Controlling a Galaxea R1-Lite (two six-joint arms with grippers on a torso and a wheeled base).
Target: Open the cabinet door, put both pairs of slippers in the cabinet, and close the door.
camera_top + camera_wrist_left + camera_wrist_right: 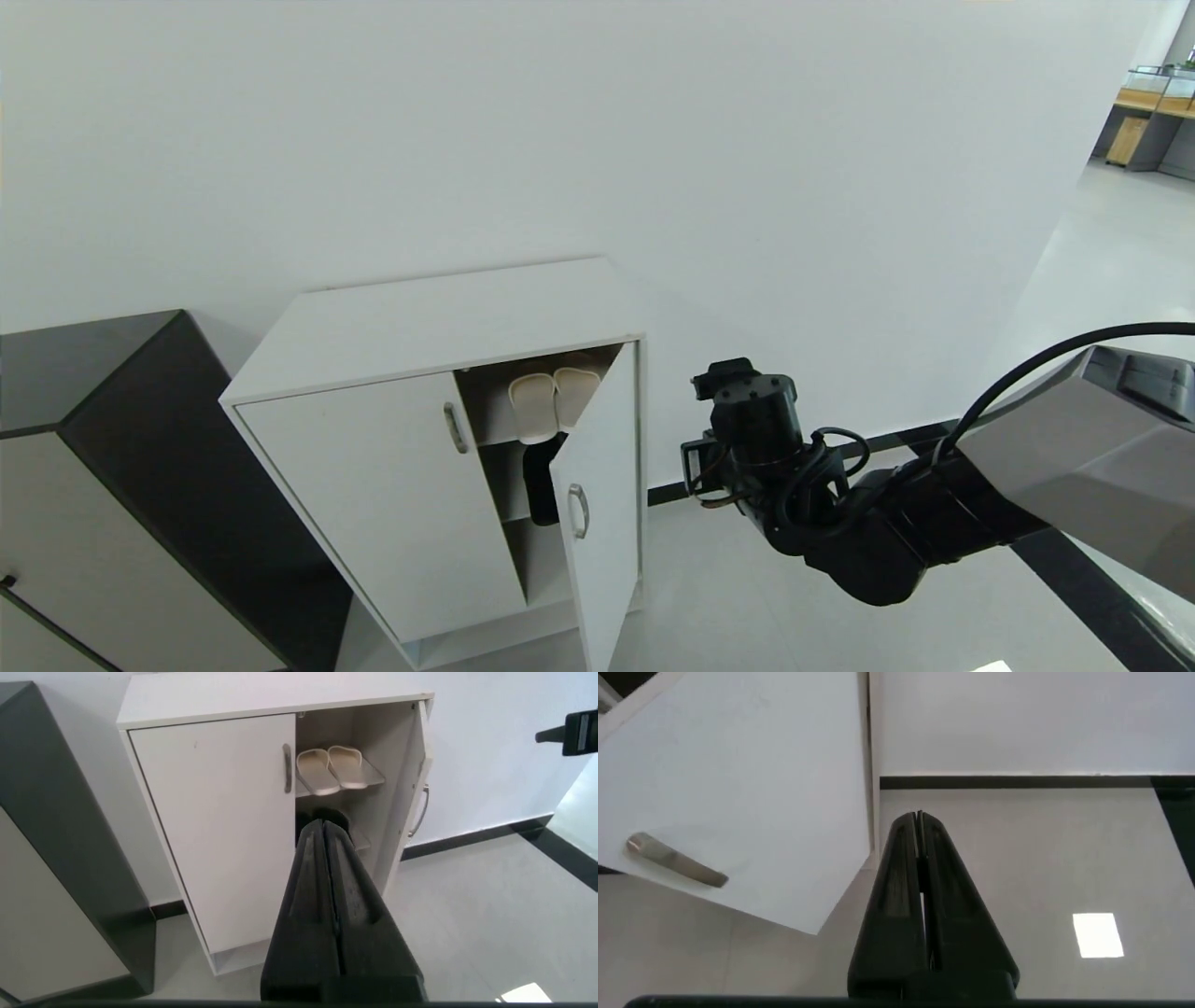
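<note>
Cream foam slippers [553,397] on top shelf, black slippers [540,485] below, both inside white wooden cabinet [420,327]. Left gripper [324,826], right gripper [920,821]: jaws clenched, empty. We move clear of the open white door [597,504], at right gripper's 9 o'clock, on the hinge side, quickly.

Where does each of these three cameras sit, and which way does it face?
Head view: on the head, looking down at the cabinet, right door open; the right arm shows.
Left wrist view: on the left wrist, facing the cabinet front; the shut left end effector shows.
Right wrist view: on the right wrist, facing the open right door and floor; the shut right end effector shows.
Shared: head and left wrist views both show white slippers inside the cabinet.
</note>
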